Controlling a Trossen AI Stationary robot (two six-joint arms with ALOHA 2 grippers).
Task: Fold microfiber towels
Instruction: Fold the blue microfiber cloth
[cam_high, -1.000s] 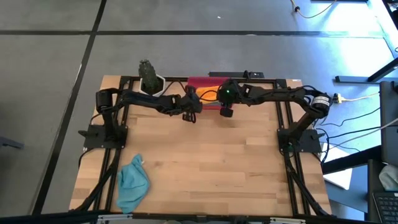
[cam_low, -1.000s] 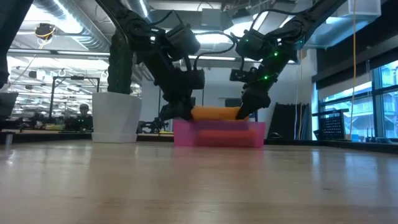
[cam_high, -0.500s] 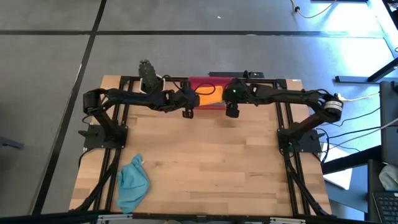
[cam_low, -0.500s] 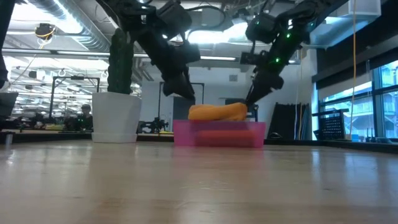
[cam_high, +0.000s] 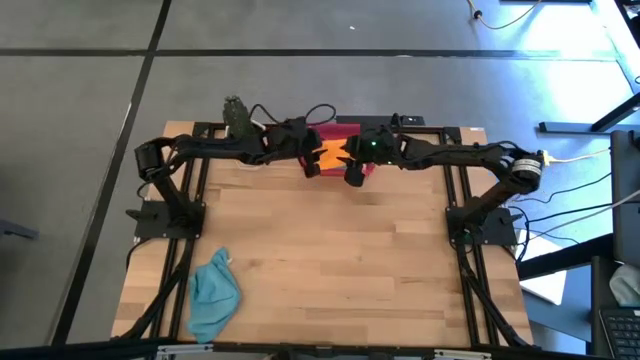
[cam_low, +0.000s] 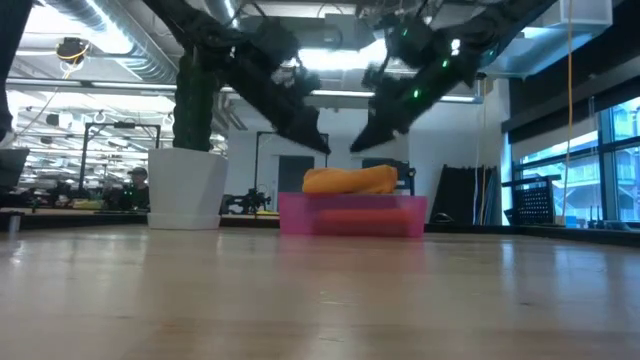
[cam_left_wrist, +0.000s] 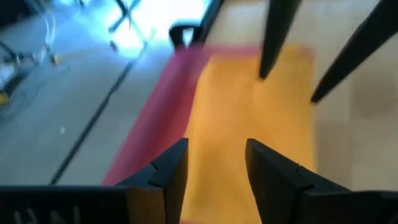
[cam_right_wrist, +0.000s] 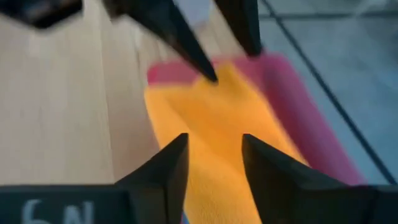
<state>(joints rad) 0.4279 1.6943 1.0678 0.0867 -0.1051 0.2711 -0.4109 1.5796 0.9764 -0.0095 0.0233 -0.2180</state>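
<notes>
So the orange towel (cam_high: 333, 152) is sitting in the red tray (cam_low: 352, 215) at the far edge of the table (cam_high: 330, 260), about the middle of that edge. From the low view it's a soft, lumpy bundle that pokes up above the tray's rim, and the tray's front wall looks pinkish and see-through. Something darker red shows through that wall under the towel, can't tell what it is.

Both arms are reaching in over the tray from either side. The left gripper (cam_left_wrist: 214, 165) hangs above the towel with its two fingers apart and nothing between them, just orange cloth below. The right gripper (cam_right_wrist: 211, 162) is the same deal from the other side: fingers spread, nothing held, towel underneath. In the low view both sets of fingers are up clear of the towel, not touching it, tips pointing down toward each other.

A teal towel (cam_high: 214, 293) lies crumpled near the front left corner of the table, well apart from the tray. A white pot with a plant (cam_low: 190, 155) stands at the far edge, just left of the tray.
</notes>
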